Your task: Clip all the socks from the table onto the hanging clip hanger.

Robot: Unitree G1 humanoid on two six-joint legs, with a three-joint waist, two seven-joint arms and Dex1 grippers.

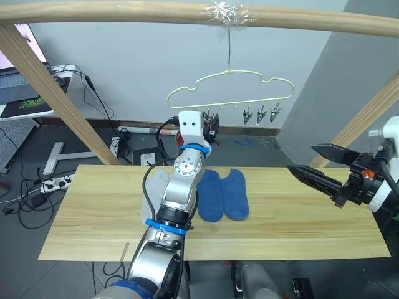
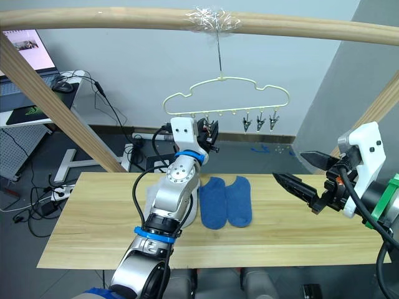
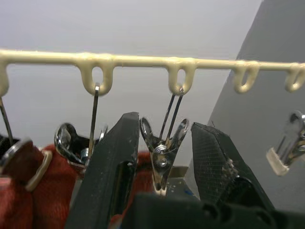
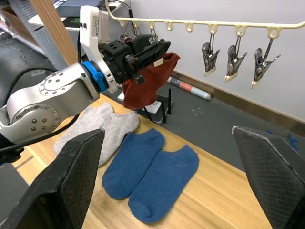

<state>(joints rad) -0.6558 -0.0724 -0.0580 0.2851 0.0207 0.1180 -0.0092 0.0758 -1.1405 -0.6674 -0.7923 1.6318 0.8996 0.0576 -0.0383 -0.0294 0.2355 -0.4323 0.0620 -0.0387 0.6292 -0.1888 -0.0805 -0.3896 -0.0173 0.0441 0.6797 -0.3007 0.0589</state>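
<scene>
Left gripper (image 3: 162, 157): raised at the clip hanger (image 1: 229, 87), fingers (image 3: 112, 167) parted either side of one metal clip (image 3: 162, 148) on the bottom bar, not clenched on it. Rust red socks (image 4: 145, 83) hang bunched just beside that clip, on the neighbouring clips, partly behind the gripper.

Clip hanger: pale yellow-green wire, hooked to a round wooden pole (image 1: 187, 12) above the table's far edge. Three further clips (image 4: 233, 59) hang bare towards its right end.

Table (image 1: 299, 218): light wood planks. Two blue socks (image 1: 223, 193) lie side by side, touching, near the middle. Two light grey socks (image 4: 102, 126) lie just left of them, partly behind the left arm.

Right gripper (image 1: 315, 165): held above the table's right end, well apart from the socks, jaws released and wide, holding nothing.

No brand, label or writing can be read.
</scene>
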